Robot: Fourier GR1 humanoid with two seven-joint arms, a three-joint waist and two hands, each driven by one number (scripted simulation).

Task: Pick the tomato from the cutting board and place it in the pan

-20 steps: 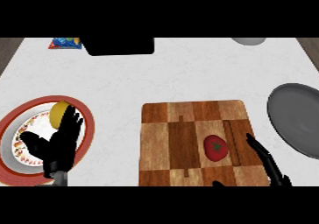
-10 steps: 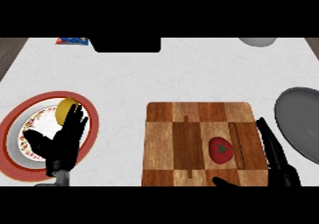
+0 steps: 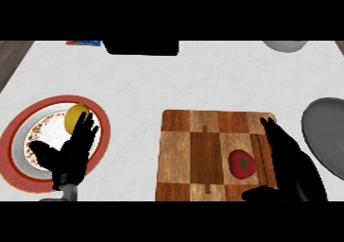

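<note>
A red tomato (image 3: 242, 163) with a green stem lies on the wooden cutting board (image 3: 195, 156), toward its right side. My right hand (image 3: 293, 163) stands open just right of the tomato, fingers straight and pointing away, thumb low at the board's near edge. The grey pan (image 3: 330, 134) shows partly at the right edge. My left hand (image 3: 70, 153) rests open over the red-rimmed plate, fingers up.
A red-rimmed patterned plate (image 3: 21, 142) at the left holds a yellow fruit (image 3: 75, 116). A black object (image 3: 142, 47) sits at the back centre, a grey bowl (image 3: 286, 45) at the back right, and a small blue and orange item (image 3: 84, 42) at the back left.
My right hand has come further forward along the tomato's right side. The view has shifted, so everything sits a little further right than before.
</note>
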